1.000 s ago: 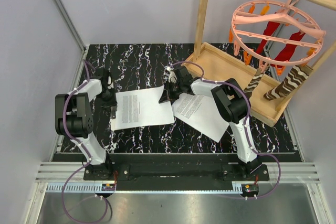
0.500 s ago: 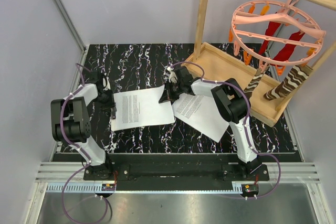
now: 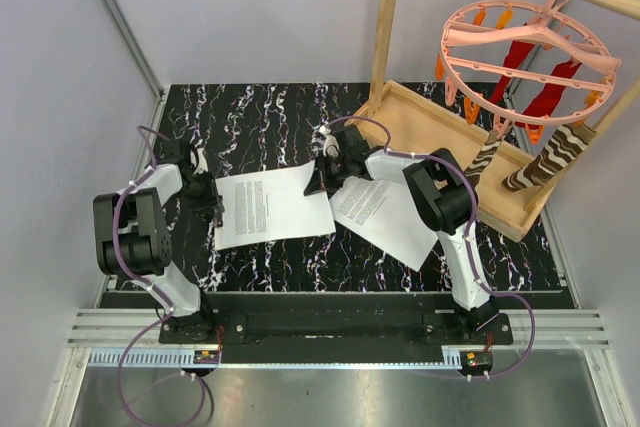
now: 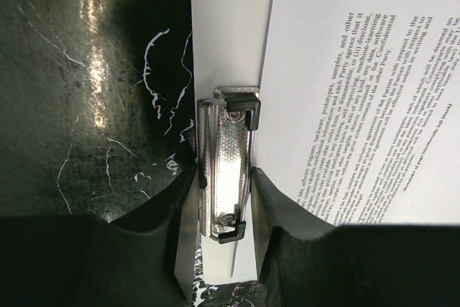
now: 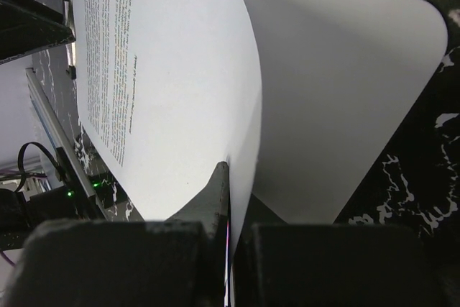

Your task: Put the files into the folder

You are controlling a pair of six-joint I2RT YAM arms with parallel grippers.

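Note:
One of the files, a printed sheet (image 3: 270, 205), lies on the white folder (image 4: 230, 26). The folder's metal clip (image 4: 225, 134) sits at its left short edge. My left gripper (image 3: 214, 204) is shut on that clip, one finger on each side of it (image 4: 224, 177). The sheet's near edge lies just right of the clip. My right gripper (image 3: 318, 183) is shut on the sheet's right edge (image 5: 231, 177) and lifts it into a curl above the folder (image 5: 345, 106). A second printed sheet (image 3: 385, 215) lies flat on the table to the right, under the right arm.
A shallow wooden tray (image 3: 440, 137) stands at the back right with a wooden pole (image 3: 385, 27) rising from it. Above it hangs a pink round hanger (image 3: 525, 52) with striped socks (image 3: 545, 162). The black marbled tabletop (image 3: 260, 112) ends at metal rails.
My right gripper has closed on the sheet's right edge. The left arm's elbow has swung out to the left, its gripper staying on the clip. The sheet has shifted slightly.

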